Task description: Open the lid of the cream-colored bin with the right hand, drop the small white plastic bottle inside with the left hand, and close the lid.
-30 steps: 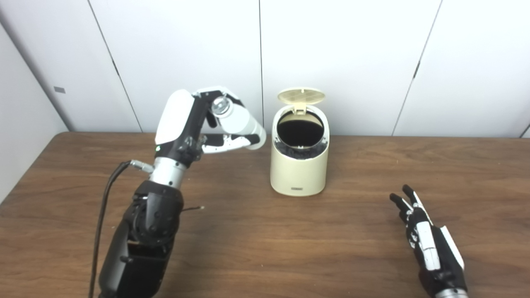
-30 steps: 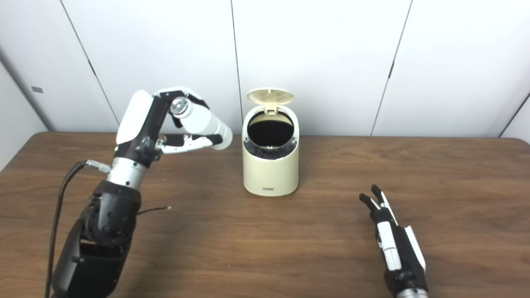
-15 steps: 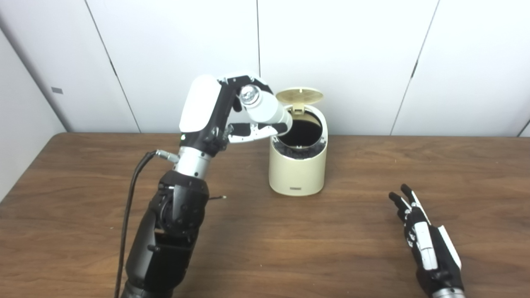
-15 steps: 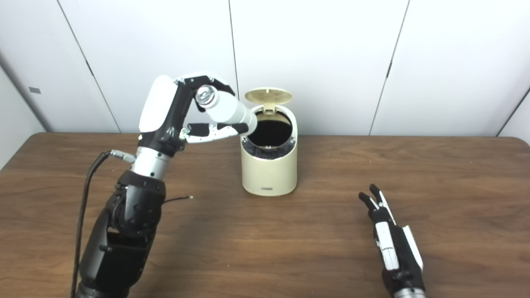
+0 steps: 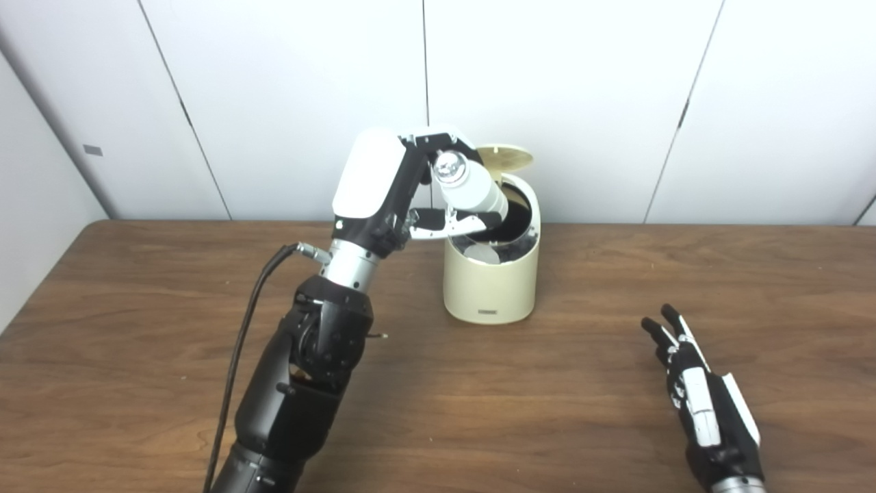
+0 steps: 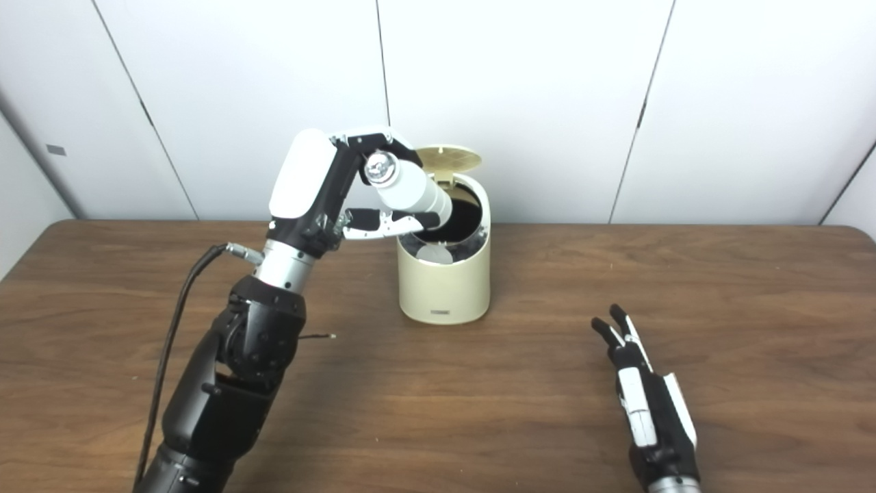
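The cream-colored bin [image 5: 489,287] stands at the back middle of the table, its round lid [image 5: 510,156] tipped up open behind the dark mouth. My left hand [image 5: 410,192] is shut on the small white plastic bottle [image 5: 472,188], which tilts down with its far end over the bin's mouth and its silver cap toward me. A pale round reflection shows inside the front rim. My right hand [image 5: 705,404] hovers open and empty just above the table at the front right, well apart from the bin.
The brown wooden table [image 5: 582,383] runs across the whole view, with white wall panels [image 5: 582,103] right behind it. A black cable [image 5: 239,356] hangs along my left forearm.
My left hand has carried the bottle to the right, from beside the bin to over its open mouth. The right hand has stayed still. The view has shifted slightly.
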Action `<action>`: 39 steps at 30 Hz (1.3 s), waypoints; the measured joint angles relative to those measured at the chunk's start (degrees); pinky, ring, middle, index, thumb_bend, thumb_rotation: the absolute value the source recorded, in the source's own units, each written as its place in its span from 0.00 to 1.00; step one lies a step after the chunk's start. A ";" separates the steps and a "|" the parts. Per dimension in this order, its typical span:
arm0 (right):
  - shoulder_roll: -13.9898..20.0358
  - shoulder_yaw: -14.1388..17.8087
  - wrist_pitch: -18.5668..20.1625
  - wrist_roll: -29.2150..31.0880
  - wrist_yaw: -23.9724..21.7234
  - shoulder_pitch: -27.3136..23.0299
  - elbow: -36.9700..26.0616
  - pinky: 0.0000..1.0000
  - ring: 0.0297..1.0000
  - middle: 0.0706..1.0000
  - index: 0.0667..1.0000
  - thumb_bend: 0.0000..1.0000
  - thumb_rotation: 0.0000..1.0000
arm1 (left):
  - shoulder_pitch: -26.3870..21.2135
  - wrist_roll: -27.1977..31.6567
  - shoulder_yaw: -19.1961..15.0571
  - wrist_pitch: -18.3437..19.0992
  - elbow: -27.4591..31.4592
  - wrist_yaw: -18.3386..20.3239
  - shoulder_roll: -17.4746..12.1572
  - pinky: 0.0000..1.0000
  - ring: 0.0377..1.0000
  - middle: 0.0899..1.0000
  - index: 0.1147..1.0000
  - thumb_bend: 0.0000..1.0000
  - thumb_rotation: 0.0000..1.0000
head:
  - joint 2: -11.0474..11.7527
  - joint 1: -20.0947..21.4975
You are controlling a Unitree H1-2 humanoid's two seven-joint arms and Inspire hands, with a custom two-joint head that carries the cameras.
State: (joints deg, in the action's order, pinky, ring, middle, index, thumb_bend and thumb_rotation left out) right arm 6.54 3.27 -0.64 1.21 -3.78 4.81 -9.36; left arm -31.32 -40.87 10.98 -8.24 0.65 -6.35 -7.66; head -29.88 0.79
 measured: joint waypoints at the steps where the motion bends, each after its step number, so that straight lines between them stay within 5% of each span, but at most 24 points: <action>1: -0.04 0.02 -0.18 0.19 0.00 0.00 0.11 1.00 0.98 0.91 0.97 0.65 1.00 | -0.18 -1.07 0.23 -0.71 -0.94 -0.98 -0.05 0.33 0.38 0.48 0.42 0.47 0.00 | 0.00 -0.09; 13: -0.21 -0.26 -0.99 -0.13 0.14 -0.67 0.94 1.00 0.97 0.91 0.97 0.66 1.00 | -3.64 -6.40 1.92 -6.41 -7.59 -8.89 -1.84 0.34 0.38 0.47 0.42 0.47 0.00 | 0.79 0.18; 39: -1.19 -0.26 -2.18 -0.34 0.47 -1.31 1.50 1.00 0.97 0.90 0.97 0.67 1.00 | -3.82 -7.60 3.13 -6.69 -11.37 -9.33 -3.19 0.33 0.38 0.48 0.42 0.47 0.00 | 0.44 0.53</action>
State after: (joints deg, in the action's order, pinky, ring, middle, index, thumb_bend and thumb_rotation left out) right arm 5.35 3.01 -2.82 0.88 -3.32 3.51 -7.86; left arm -35.14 -48.48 14.12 -14.92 -10.73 -15.68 -10.85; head -29.44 1.32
